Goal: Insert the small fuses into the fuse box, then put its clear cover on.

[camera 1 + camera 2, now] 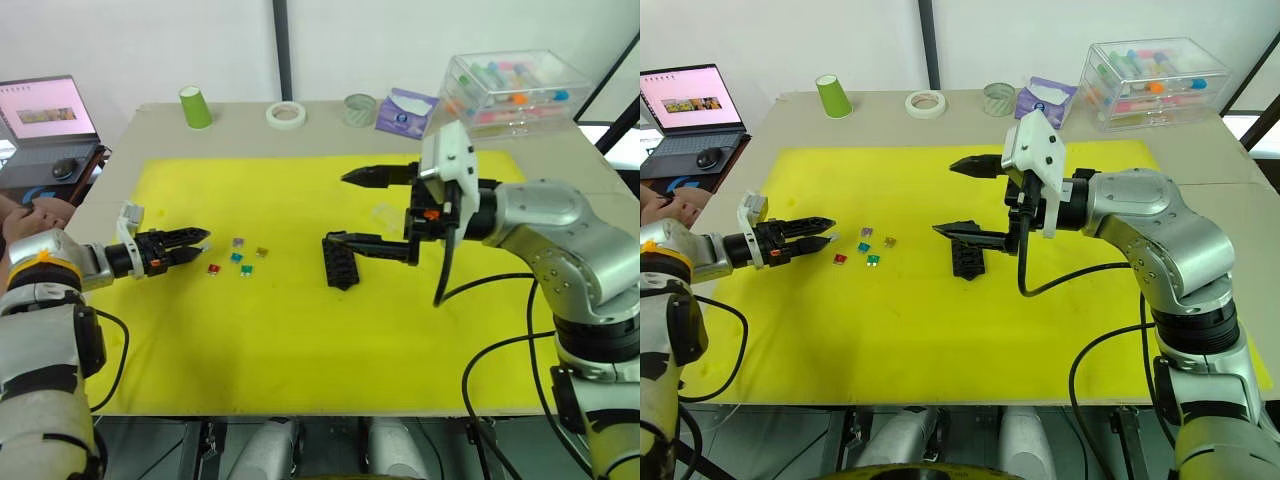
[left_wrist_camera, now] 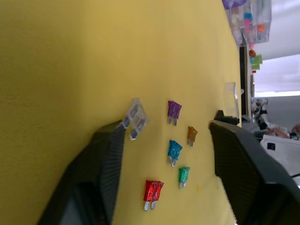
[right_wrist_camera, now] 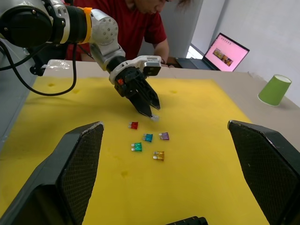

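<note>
The black fuse box (image 1: 340, 265) lies mid-mat on the yellow mat (image 1: 300, 340). Left of it lie loose small fuses: purple (image 1: 238, 242), teal (image 1: 237, 257), brown (image 1: 262, 252), green (image 1: 246, 270) and red (image 1: 213, 268). A grey fuse (image 2: 134, 117) rests on the mat against one fingertip of my left gripper (image 1: 192, 241), which is open just left of the cluster. My right gripper (image 1: 365, 212) is wide open, its lower finger (image 1: 365, 245) reaching over the fuse box. The clear cover (image 2: 229, 96) lies on the mat just beyond the box.
Along the table's back edge stand a green cup (image 1: 196, 106), two tape rolls (image 1: 286, 114), a purple tissue pack (image 1: 405, 110) and a large clear bin (image 1: 515, 90). A laptop (image 1: 45, 110) sits at far left, with a person's hand (image 1: 20, 215) near it.
</note>
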